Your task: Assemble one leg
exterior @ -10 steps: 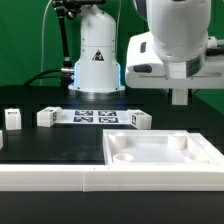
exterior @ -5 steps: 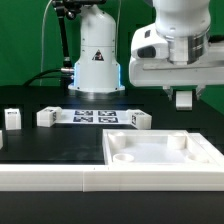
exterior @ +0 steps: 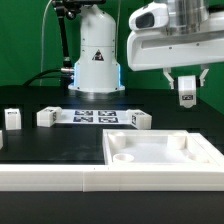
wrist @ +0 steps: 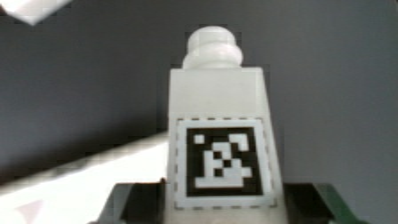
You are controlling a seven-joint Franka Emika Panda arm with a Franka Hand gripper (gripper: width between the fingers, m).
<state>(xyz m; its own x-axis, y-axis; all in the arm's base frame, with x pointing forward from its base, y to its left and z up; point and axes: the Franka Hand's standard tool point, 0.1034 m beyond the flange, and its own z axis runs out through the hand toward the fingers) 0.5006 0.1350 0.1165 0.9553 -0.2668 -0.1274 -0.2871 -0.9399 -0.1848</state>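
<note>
My gripper (exterior: 186, 88) is shut on a leg (exterior: 186, 95), a small white block with a black-and-white tag, and holds it in the air above the black table at the exterior view's right. In the wrist view the leg (wrist: 219, 120) fills the middle, its tag facing the camera and a rounded peg at its far end, with the dark fingers (wrist: 139, 200) on either side. Other legs lie on the table: one (exterior: 46, 117) left of the marker board, one (exterior: 139, 119) right of it, one (exterior: 11, 119) at the far left.
The large white square panel (exterior: 200, 148) with corner recesses lies at the front right. The marker board (exterior: 93, 116) lies flat mid-table. The arm's white base (exterior: 96, 60) stands behind it. A white rail (exterior: 50, 176) runs along the front edge.
My gripper has risen and shifted slightly to the exterior view's right, lifting the leg higher above the table.
</note>
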